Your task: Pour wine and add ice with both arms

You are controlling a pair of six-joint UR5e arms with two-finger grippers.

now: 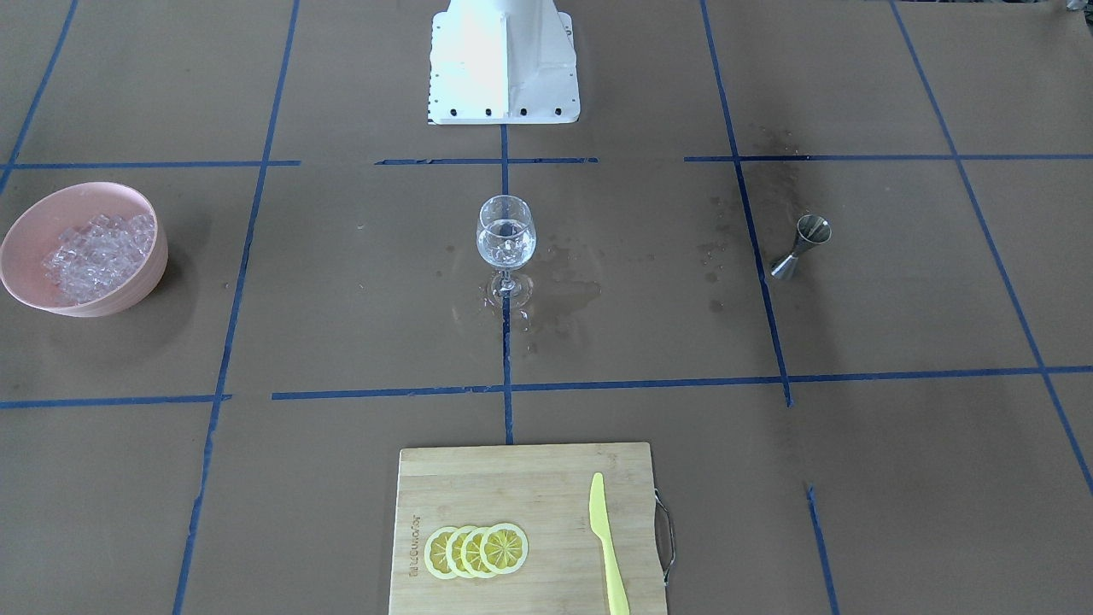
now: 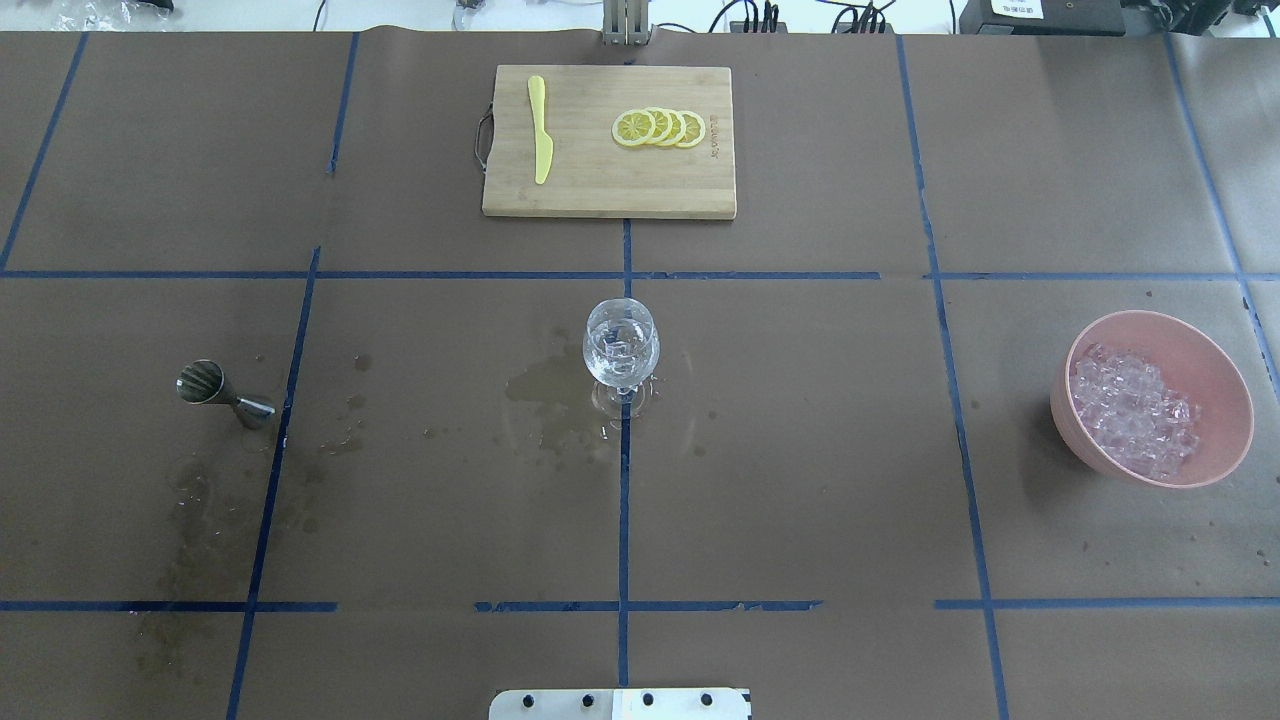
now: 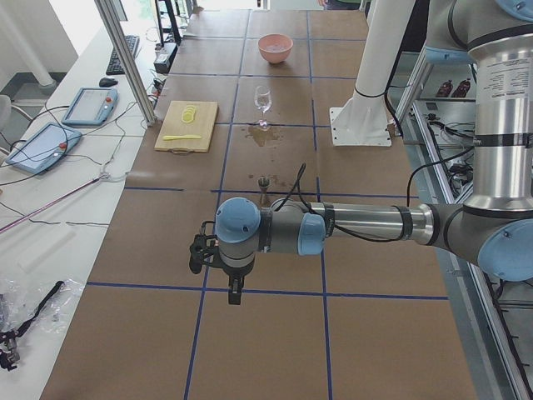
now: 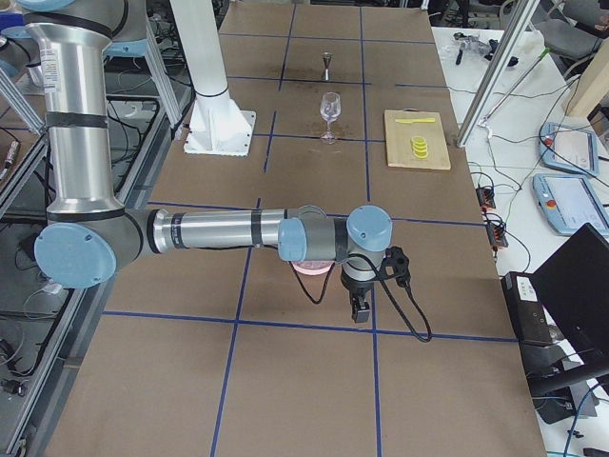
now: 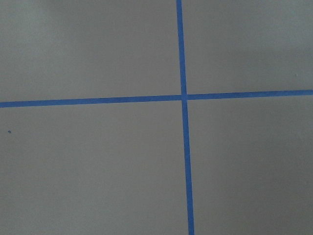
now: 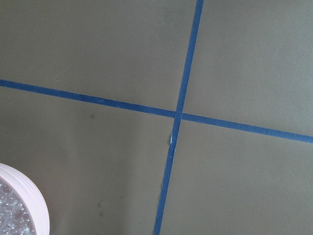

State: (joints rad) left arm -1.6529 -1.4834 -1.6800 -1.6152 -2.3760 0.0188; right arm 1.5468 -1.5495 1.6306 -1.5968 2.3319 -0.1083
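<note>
A stemmed wine glass stands upright at the table's middle and also shows in the overhead view. It holds a little clear wine and some ice cubes. More ice fills a pink bowl, which sits at the overhead view's right. A steel jigger stands far from it, at the overhead view's left. My left gripper hangs high over bare table beyond the jigger. My right gripper hangs just past the bowl. I cannot tell whether either is open or shut.
A wooden cutting board with lemon slices and a yellow knife lies at the far edge. Wet stains darken the paper by the glass and the jigger. The white robot base stands behind the glass.
</note>
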